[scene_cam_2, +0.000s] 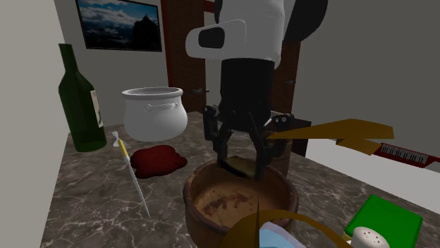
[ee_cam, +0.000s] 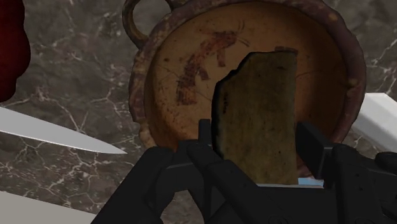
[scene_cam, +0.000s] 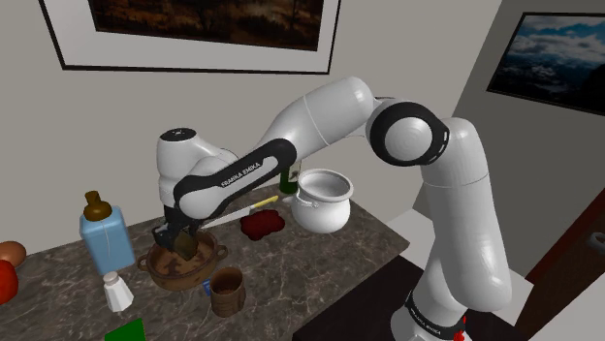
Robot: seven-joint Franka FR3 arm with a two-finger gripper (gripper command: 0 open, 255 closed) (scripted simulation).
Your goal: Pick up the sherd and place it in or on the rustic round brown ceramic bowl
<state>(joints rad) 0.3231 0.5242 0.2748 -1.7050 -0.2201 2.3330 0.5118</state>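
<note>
The sherd (ee_cam: 257,108) is clasped by the tool (ee_cam: 257,137) over the bowl (scene_cam: 155,264), eight o'clock from the pot (scene_cam: 321,205); lowering and release are probably needed.

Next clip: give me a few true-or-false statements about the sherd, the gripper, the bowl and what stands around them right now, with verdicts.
1. The gripper is shut on the sherd. True.
2. The sherd lies loose on the bottom of the brown bowl. False: it is clasped between the fingers, over the bowl.
3. The white pot lies tipped on its side. False: it stands upright, its mouth facing up.
4. A knife lies flat on the marble counter near the bowl. True.
</note>
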